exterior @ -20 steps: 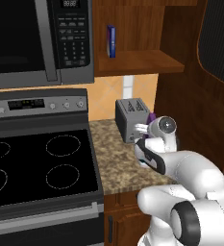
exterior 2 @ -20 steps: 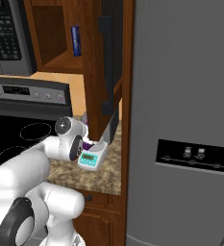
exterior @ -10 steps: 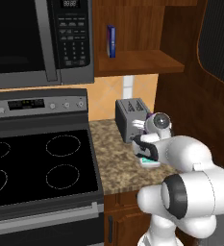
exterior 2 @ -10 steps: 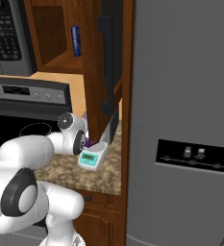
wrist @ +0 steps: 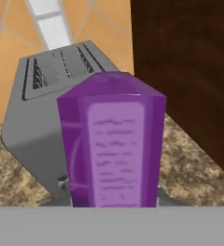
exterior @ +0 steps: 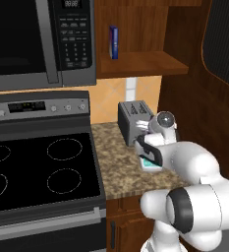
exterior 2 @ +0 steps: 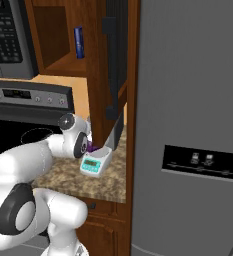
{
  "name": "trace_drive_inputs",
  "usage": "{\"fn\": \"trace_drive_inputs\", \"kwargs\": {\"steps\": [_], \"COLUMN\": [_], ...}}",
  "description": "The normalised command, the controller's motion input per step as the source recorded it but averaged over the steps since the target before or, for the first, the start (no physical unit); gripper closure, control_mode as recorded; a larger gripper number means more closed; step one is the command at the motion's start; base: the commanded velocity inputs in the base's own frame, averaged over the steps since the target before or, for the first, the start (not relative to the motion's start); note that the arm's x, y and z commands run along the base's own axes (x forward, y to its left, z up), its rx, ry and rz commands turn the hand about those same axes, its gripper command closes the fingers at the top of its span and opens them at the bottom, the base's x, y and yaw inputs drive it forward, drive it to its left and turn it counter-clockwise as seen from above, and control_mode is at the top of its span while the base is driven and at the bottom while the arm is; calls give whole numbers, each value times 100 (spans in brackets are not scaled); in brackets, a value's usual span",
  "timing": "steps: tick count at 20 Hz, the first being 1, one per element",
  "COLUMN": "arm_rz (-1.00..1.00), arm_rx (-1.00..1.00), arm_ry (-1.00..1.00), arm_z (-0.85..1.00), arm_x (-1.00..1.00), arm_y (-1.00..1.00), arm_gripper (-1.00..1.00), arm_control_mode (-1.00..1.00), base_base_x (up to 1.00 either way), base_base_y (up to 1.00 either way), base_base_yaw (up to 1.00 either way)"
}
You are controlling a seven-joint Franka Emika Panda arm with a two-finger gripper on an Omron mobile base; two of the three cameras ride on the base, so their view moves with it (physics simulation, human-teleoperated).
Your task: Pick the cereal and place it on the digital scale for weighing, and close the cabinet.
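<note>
Purple cereal (wrist: 112, 144) stands upright over scale (exterior 2: 96, 162), toaster (exterior: 134, 121) at its 11 o'clock. Gripper (exterior 2: 86, 145) holds the box. Placing step nearly done; next: release, retreat, shut open cabinet (exterior 2: 114, 65) door.

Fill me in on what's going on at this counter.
The white arm has brought its tool low over the granite counter, right at the digital scale beside the grey toaster. The purple cereal box stands upright right before the hand camera, toaster behind it; the tool grips it. The cabinet door hangs open, a thin blue box on its shelf.
</note>
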Motion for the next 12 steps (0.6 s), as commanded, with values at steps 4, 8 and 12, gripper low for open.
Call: {"fn": "trace_drive_inputs", "kwargs": {"steps": [4,8,12], "arm_rz": [0,0,0], "arm_rx": [0,0,0], "arm_ry": [-43,-16,7], "arm_z": [0,-10,-4], "arm_x": [0,10,10], "arm_y": [0,0,-2], "arm_gripper": [100,100,100], "arm_control_mode": [-100,-100,-100], "base_base_x": [0,0,0], "base_base_y": [0,0,0], "base_base_yaw": [0,0,0]}}
